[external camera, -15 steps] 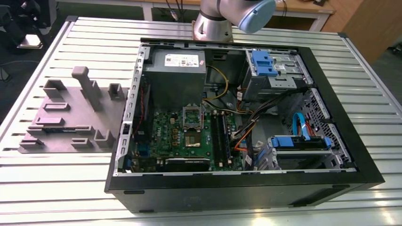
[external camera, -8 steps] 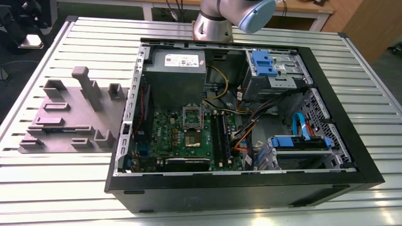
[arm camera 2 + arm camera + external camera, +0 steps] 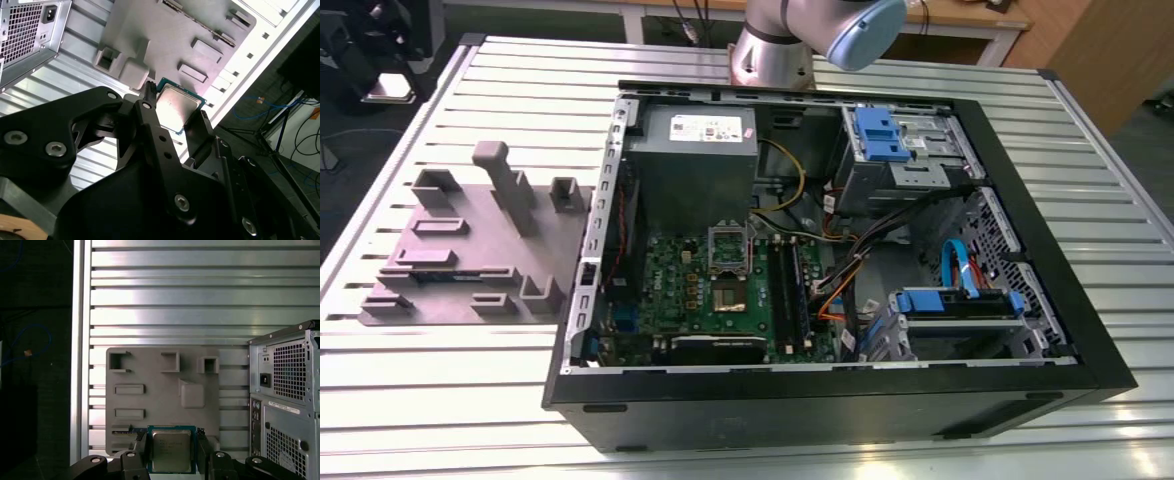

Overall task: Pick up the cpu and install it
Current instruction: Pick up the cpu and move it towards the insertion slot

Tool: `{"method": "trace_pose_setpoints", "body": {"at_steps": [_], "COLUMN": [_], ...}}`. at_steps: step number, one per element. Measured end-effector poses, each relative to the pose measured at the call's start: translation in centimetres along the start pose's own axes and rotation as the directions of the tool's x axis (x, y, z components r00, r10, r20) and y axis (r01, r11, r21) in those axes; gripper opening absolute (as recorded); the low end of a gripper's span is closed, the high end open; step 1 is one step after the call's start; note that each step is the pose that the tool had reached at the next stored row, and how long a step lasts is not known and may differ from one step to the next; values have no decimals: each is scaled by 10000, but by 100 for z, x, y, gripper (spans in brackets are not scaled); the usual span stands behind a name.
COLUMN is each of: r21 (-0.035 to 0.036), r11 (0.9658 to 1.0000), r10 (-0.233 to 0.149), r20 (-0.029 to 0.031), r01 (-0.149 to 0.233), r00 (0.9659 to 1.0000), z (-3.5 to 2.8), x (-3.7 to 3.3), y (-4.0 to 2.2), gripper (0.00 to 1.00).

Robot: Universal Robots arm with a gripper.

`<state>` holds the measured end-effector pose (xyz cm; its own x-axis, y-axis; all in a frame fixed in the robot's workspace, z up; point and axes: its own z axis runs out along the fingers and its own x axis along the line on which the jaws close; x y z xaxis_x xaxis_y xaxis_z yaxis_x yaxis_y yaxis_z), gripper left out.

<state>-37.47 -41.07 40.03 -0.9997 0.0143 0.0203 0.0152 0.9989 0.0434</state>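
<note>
The cpu [image 3: 171, 450] is a small square chip with a pale silver top and a green rim. My gripper [image 3: 172, 447] is shut on it, one black finger [image 3: 142, 445] against each side. In the second wrist view the cpu [image 3: 177, 107] sits between the same fingers of the gripper [image 3: 175, 110], well above the table. Below it lies the grey fixture plate [image 3: 160, 405]. In the exterior view the green motherboard [image 3: 680, 290] lies inside the open computer case [image 3: 1041, 210], with the dark socket recess [image 3: 731, 296] near its middle.
The grey fixture plate [image 3: 467, 260] with raised blocks lies on the slatted table [image 3: 520, 70] at the exterior view's left of the case. Inside the case are a grey power supply [image 3: 694, 170], blue drive bays [image 3: 894, 135] and loose cables [image 3: 854, 270]. The arm's base [image 3: 781, 40] stands behind the case.
</note>
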Motion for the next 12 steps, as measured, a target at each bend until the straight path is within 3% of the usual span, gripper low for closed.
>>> {"method": "trace_pose_setpoints", "body": {"at_steps": [12], "r21": [0], "r11": [10000], "r10": [0], "r20": [0], "r01": [0], "r00": [10000], "z": [-1], "x": [-27], "y": [0], "gripper": [47]}}
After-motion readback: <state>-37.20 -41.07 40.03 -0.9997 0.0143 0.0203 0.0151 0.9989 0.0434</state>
